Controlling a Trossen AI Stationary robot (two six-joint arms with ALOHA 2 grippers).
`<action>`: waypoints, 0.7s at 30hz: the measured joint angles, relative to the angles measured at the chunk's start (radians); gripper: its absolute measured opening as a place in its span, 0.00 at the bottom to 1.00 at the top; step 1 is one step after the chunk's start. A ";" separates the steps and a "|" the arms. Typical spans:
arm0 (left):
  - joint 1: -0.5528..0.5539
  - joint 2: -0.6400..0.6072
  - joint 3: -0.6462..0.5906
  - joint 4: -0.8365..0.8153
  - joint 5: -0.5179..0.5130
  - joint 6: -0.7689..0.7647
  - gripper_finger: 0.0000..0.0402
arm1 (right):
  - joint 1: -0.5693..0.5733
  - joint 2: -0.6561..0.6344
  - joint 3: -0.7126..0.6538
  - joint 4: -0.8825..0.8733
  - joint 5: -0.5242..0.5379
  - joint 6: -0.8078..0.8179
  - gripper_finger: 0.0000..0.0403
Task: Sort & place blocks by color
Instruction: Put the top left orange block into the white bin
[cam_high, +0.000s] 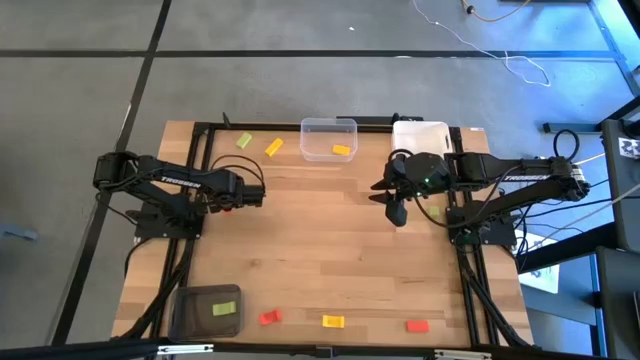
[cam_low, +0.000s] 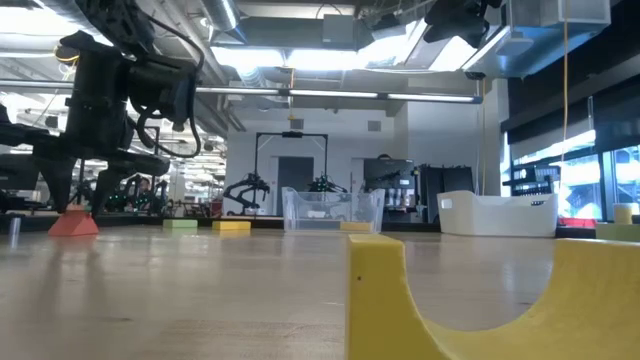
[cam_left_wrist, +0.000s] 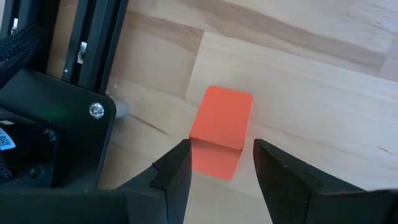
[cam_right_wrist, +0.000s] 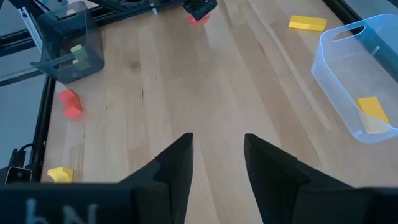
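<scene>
A red block (cam_left_wrist: 221, 124) rests flat on the wood near the table's left edge, also showing in the low view (cam_low: 73, 224). My left gripper (cam_left_wrist: 219, 163) hangs over it, pointing down and open, one finger on either side of the block. My right gripper (cam_right_wrist: 217, 149) is open and holds nothing, raised near the white bin (cam_high: 420, 135). One yellow block (cam_high: 342, 150) lies in the clear bin (cam_high: 328, 127). A green block (cam_high: 225, 308) lies in the dark grey bin (cam_high: 195, 312). The other blocks lie loose on the table.
A green block (cam_high: 244, 141) and a yellow block (cam_high: 273, 147) lie near the far edge. A red block (cam_high: 268, 317), a yellow one (cam_high: 333, 321) and another red one (cam_high: 417, 325) sit along the near edge. Bare wood spans the table's middle. A black frame borders the table.
</scene>
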 joint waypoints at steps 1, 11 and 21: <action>-0.002 0.000 0.000 -0.001 -0.003 0.000 0.41 | 0.000 0.000 0.000 0.000 0.000 0.000 0.36; -0.024 0.000 0.000 -0.039 -0.006 0.035 0.41 | 0.000 0.000 0.000 0.000 0.000 0.021 0.36; -0.025 0.000 -0.063 0.022 0.026 0.046 0.40 | 0.000 0.000 0.000 0.000 0.000 0.021 0.36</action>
